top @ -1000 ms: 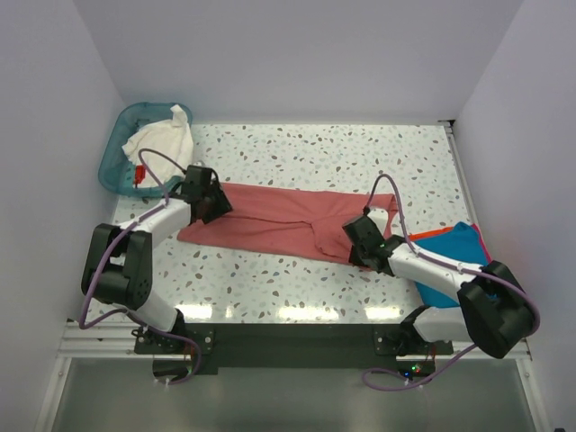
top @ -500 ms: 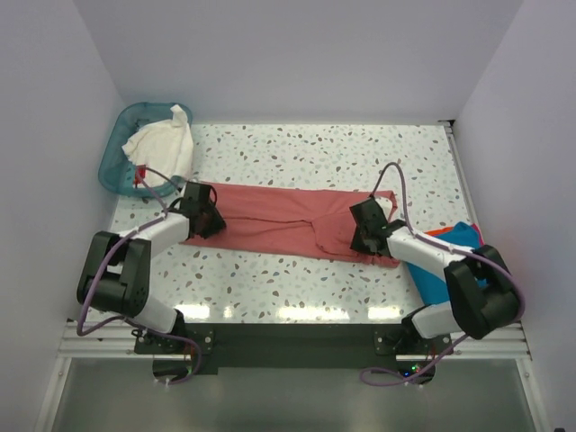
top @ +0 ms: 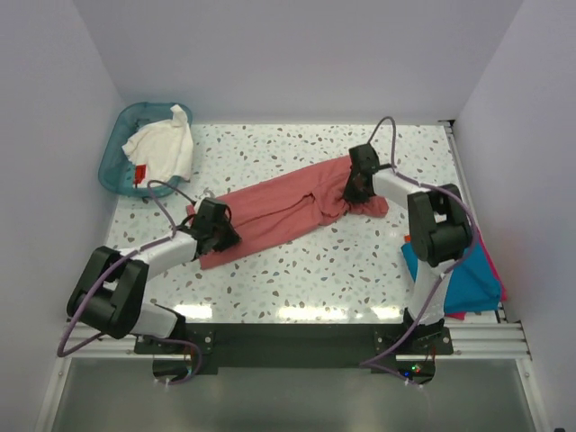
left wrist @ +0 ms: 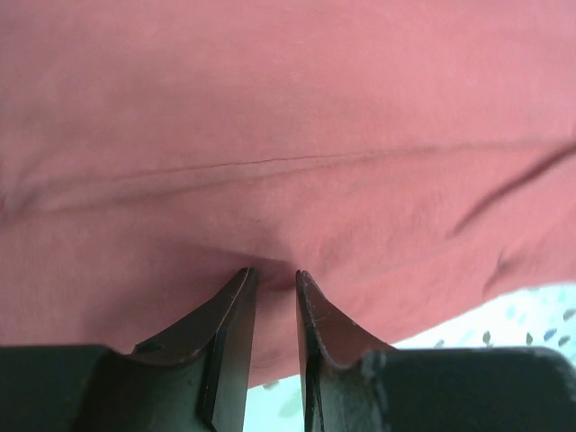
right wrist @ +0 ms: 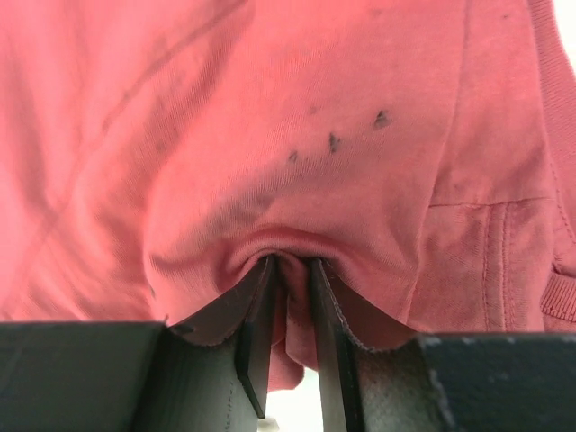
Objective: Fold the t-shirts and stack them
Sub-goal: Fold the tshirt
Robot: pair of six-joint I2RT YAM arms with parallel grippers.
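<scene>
Salmon-red t-shirt (top: 279, 211): lay stretched diagonally across the tabletop (top: 306, 270); left gripper (left wrist: 272, 274) clamped its near-left edge, right gripper (right wrist: 290, 263) clamped its bunched far-right end; speckled surface showed along both long sides.

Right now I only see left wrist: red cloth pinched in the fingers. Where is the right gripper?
Observer: The right gripper is shut on the same salmon-red shirt, at its far right end.
Operator: Other shirts out?
Observer: A folded teal-blue shirt lies at the table's near right edge.
Operator: Basket?
Observer: The teal basket sits at the far left corner, a white shirt in it.
</scene>
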